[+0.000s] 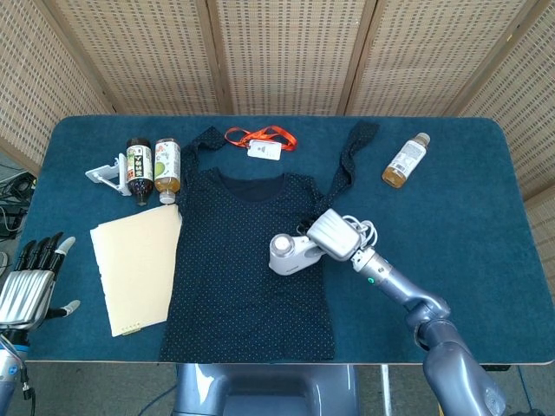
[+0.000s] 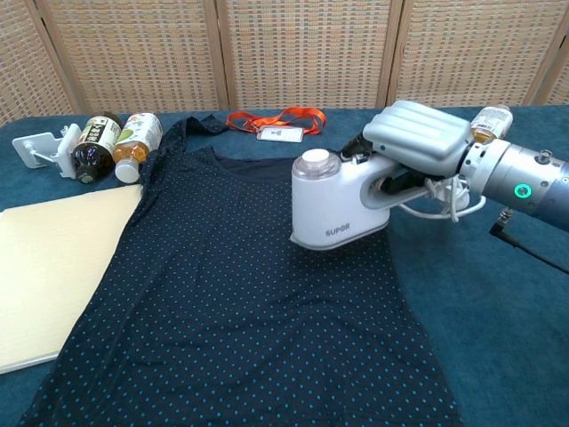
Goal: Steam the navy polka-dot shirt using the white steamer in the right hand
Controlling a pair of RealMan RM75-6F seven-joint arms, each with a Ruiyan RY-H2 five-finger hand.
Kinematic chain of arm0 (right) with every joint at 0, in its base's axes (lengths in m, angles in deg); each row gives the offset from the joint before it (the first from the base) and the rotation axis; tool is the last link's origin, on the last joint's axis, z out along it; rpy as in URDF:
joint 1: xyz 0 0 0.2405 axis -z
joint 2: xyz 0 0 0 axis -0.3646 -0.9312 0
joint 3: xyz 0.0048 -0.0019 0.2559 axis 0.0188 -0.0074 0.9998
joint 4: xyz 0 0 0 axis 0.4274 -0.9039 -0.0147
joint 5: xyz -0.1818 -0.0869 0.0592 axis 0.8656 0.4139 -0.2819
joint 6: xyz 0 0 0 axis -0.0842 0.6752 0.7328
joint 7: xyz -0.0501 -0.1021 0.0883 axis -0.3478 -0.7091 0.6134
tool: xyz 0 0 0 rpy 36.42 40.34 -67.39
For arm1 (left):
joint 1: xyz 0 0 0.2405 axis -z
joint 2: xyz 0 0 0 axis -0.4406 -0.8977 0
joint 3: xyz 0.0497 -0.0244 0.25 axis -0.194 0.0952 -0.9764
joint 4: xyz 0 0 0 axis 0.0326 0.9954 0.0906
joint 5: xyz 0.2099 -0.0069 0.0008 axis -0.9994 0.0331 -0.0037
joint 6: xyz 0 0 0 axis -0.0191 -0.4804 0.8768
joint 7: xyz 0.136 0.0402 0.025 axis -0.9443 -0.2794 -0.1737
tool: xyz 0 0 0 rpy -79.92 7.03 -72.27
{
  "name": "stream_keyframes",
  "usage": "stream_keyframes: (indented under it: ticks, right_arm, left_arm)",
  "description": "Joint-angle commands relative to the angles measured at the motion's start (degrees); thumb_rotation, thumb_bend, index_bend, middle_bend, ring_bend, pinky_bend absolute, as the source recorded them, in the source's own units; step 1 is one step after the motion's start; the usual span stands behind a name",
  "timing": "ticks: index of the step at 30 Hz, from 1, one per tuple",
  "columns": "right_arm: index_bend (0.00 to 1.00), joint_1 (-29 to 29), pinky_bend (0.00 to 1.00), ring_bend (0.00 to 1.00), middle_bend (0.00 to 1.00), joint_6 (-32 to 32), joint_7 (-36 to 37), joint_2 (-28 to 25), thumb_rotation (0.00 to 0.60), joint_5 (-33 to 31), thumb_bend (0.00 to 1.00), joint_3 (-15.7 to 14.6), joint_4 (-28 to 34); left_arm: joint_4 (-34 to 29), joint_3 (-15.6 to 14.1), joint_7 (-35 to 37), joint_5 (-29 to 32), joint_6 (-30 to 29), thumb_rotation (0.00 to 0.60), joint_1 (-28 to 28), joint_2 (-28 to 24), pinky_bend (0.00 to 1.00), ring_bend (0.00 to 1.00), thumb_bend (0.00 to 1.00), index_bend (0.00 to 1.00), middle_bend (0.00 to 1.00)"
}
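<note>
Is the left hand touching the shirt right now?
No. The left hand hangs off the table's left edge, empty, well clear of the navy polka-dot shirt.

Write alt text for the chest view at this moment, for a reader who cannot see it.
The right robot hand grips a white steamer and holds it just above the navy polka-dot shirt spread over the blue table. Beyond the shirt lie an orange lanyard with a badge and two bottles at left, with a cream folder beside it.
</note>
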Motion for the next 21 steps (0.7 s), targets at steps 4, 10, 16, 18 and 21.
stream_keyframes:
  ticks: [4,10,16,18,21]
  right_arm:
    - [0.78,-1.6,1.0,0.71,0.65,-6.31,-5.56,1.5,0.6,-5.47,1.0,4.75,-2.12]
    - [0.78,-1.66,1.0,0.72,0.65,-10.62,-12.15,3.65,0.6,-8.2,1.0,6.78,-3.07]
    - [0.78,-1.05,1.0,0.72,0.65,-14.1,-18.22,5.33,0.6,-9.53,1.0,7.39,-3.11]
    - [0.78,-0.83,1.0,0.72,0.65,-15.17,-19.26,5.65,0.6,-10.11,1.0,7.73,-2.5]
    - [0.77,-0.45,1.0,0.72,0.65,-15.85,-19.89,5.73,0.6,-10.04,1.0,7.41,-1.61]
  left_arm:
    - [0.12,0.12,0.05,0.31,0.1,0.6,0.05,0.04,0.0,0.0,0.0,0.0,0.0]
    - [0.32,0.38,-0.26,1.13,0.91,0.6,0.52,0.3,0.0,0.0,0.0,0.0,0.0]
    - [0.52,0.56,-0.18,1.69,1.39,0.6,0.8,0.33,0.0,0.0,0.0,0.0,0.0]
    - [0.63,0.53,-0.07,1.77,1.59,0.6,0.89,0.32,0.0,0.0,0.0,0.0,0.0]
    - [0.7,0.5,0.1,1.69,1.55,0.6,0.88,0.29,0.0,0.0,0.0,0.0,0.0]
